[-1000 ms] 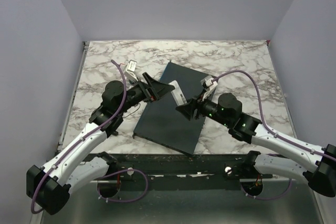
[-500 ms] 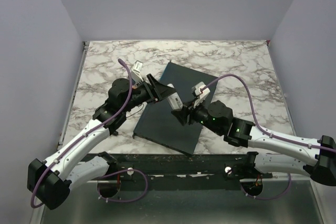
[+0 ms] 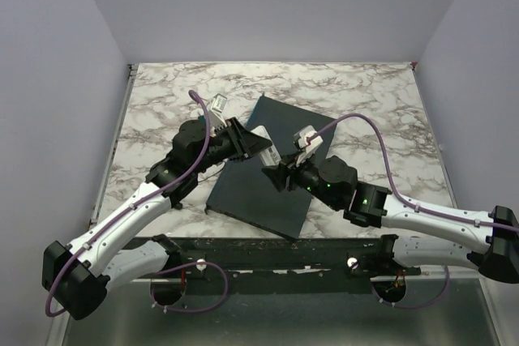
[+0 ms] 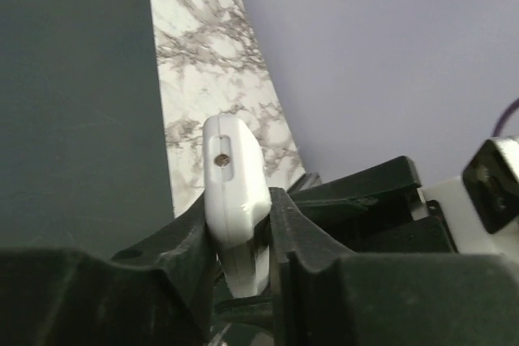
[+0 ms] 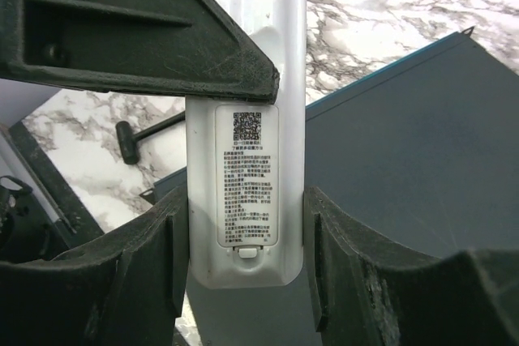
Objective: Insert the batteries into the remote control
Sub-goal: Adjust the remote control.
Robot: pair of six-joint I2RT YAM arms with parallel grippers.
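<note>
The remote control [image 3: 271,152] is a small white oblong held in the air over the dark slab, between both grippers. My right gripper [image 5: 246,232] is shut across its width at the near end. Its back faces the right wrist camera, where the remote control [image 5: 247,160] shows a printed label with a QR code and a closed battery cover with a small latch. My left gripper [image 4: 241,216] is shut on the front and back faces of the remote control [image 4: 235,188] at its far end. In the top view the left gripper [image 3: 258,145] and right gripper [image 3: 272,171] nearly meet. The batteries are out of view.
A large dark grey slab [image 3: 268,188] lies tilted on the marble table [image 3: 365,95] under both grippers. The left gripper's black finger [image 5: 138,30] fills the top left of the right wrist view. Grey walls stand round the table.
My left arm has come in towards the right and its jaws have closed from wide open onto the remote. The right arm has shifted left with the remote still in its grip.
</note>
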